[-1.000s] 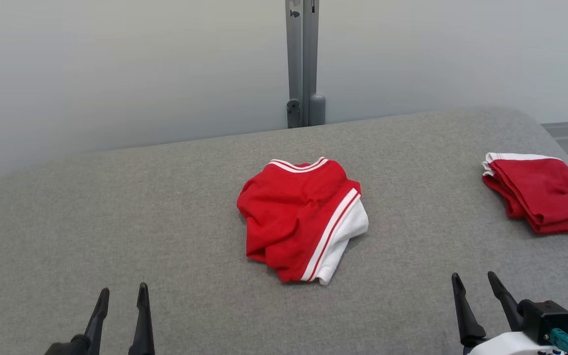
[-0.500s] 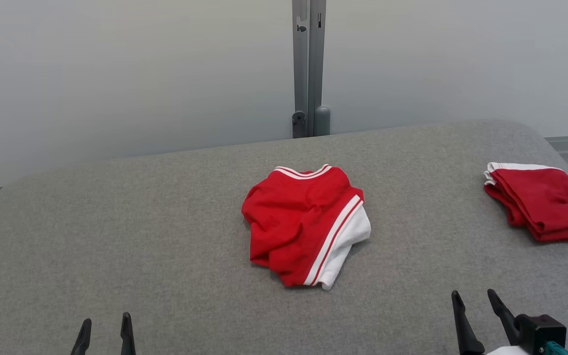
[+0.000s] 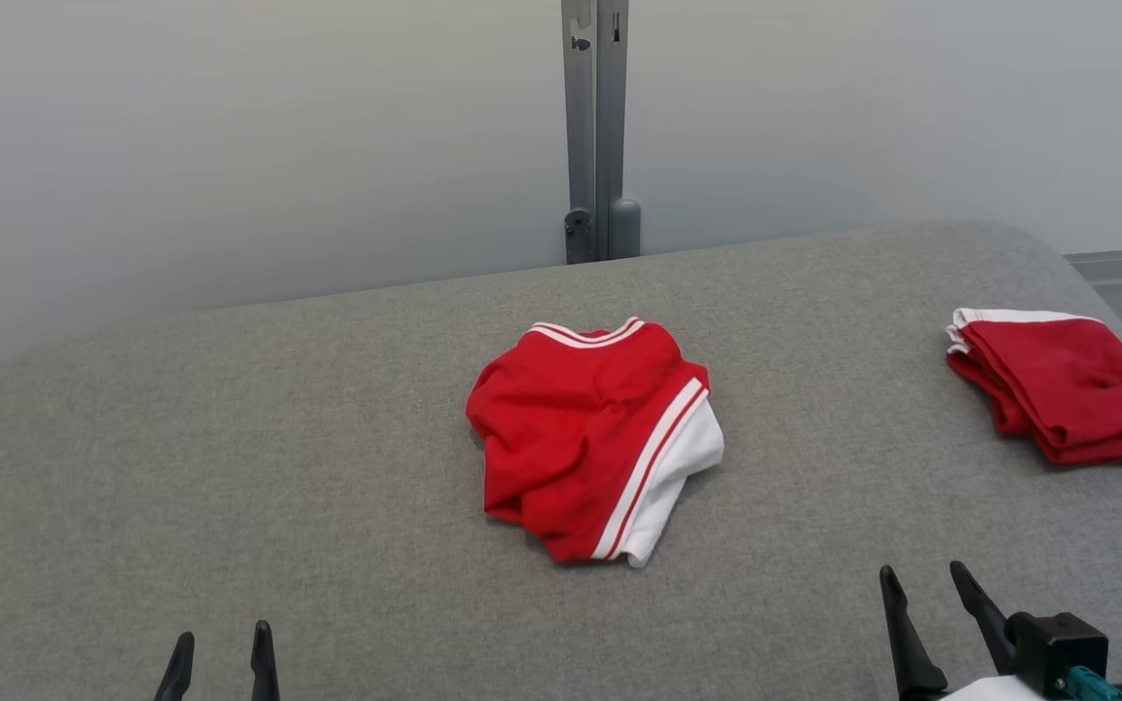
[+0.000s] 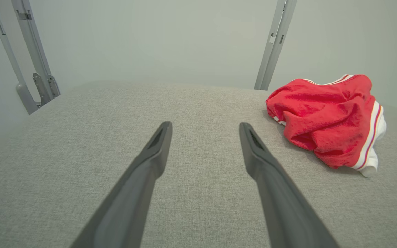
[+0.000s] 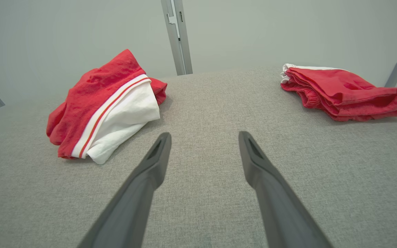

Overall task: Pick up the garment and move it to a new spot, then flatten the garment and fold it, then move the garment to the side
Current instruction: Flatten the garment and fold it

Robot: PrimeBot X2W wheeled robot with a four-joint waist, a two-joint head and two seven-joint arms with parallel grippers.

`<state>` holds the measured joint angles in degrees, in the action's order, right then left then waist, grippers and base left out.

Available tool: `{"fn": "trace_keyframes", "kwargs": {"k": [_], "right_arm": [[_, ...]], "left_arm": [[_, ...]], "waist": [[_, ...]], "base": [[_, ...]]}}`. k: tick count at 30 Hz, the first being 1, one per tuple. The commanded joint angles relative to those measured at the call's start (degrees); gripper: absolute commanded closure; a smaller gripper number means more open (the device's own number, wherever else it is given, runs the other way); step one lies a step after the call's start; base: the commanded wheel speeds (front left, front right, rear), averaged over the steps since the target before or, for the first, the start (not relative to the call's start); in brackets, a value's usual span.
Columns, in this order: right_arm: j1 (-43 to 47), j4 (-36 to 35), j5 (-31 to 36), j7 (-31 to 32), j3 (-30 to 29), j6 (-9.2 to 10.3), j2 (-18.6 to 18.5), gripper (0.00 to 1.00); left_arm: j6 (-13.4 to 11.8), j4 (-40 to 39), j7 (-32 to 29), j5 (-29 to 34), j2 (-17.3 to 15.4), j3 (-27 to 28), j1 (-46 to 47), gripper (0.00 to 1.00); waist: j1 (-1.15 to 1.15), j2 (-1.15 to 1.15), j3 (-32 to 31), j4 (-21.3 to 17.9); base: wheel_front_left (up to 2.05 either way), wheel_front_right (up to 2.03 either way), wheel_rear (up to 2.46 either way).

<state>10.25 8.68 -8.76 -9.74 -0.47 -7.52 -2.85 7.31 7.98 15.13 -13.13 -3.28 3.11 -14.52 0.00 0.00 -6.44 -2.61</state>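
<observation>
A crumpled red garment (image 3: 585, 433) with white stripes and a white panel lies bunched in the middle of the grey table (image 3: 230, 467). It sits to the right in the left wrist view (image 4: 326, 117) and to the left in the right wrist view (image 5: 105, 106). My left gripper (image 3: 220, 643) is open at the lower left, well short of the garment. My right gripper (image 3: 923, 579) is open at the lower right, also apart from it. Both hold nothing, as the left gripper (image 4: 205, 128) and the right gripper (image 5: 204, 137) each show over bare table.
A folded red garment with white trim (image 3: 1058, 385) lies at the table's right edge, also seen at the right (image 5: 343, 91). A grey metal post (image 3: 595, 131) stands behind the table's far edge against a pale wall.
The head camera has shifted slightly, so the whole scene moved in the picture. The left gripper's fingers sit lower in the view than a second ago. The garments have not moved.
</observation>
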Motion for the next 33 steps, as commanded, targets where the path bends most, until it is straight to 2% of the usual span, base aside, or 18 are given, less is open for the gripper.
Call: {"fn": "trace_keyframes", "kwargs": {"k": [1,7,10,15,20,28,33], "right_arm": [[-0.55,-0.21,0.30,-0.11,0.09,0.07,-0.08,0.00],[-1.14,-0.50,0.44,0.24,0.81,0.07,-0.07,0.00],[-1.54,-0.72,0.51,0.44,1.44,0.07,-0.08,0.00],[-2.67,-1.01,0.67,0.87,2.93,0.07,-0.07,0.00],[-3.76,-1.22,0.44,1.24,4.72,0.07,-0.06,0.00],[-5.03,-1.47,0.16,1.19,5.87,0.07,-0.13,0.00],[-5.57,-1.34,-0.48,0.25,5.41,0.07,-0.11,0.00]], "left_arm": [[0.24,0.15,0.00,-0.12,0.02,-0.24,0.27,0.00],[0.25,2.12,0.00,-1.75,-0.92,-2.39,3.20,0.00],[0.26,3.90,-2.47,-3.96,-2.02,-5.02,6.98,0.00],[0.26,5.77,-12.24,-7.34,-3.81,-9.99,16.24,0.00],[-0.70,8.59,-22.81,-9.57,-2.77,-11.70,26.74,0.00],[-4.94,15.71,-38.51,-10.61,-1.78,-13.35,39.22,0.00],[-7.59,19.42,-44.30,-10.41,-1.81,-13.58,44.70,0.00]], "waist": [[0.00,0.00,0.15,-0.18],[0.00,0.00,0.74,-1.75],[0.00,0.00,1.25,-3.40],[0.00,0.00,2.56,-7.80],[0.00,0.00,4.48,-13.96],[0.00,0.00,8.19,-24.21],[0.00,0.00,11.10,-28.16]], "base": [[0.00,0.00,0.00],[0.00,0.00,0.00],[0.00,0.00,0.00],[0.00,0.00,0.00],[0.00,0.00,0.00],[0.00,0.00,0.00],[0.00,0.00,0.00]]}}
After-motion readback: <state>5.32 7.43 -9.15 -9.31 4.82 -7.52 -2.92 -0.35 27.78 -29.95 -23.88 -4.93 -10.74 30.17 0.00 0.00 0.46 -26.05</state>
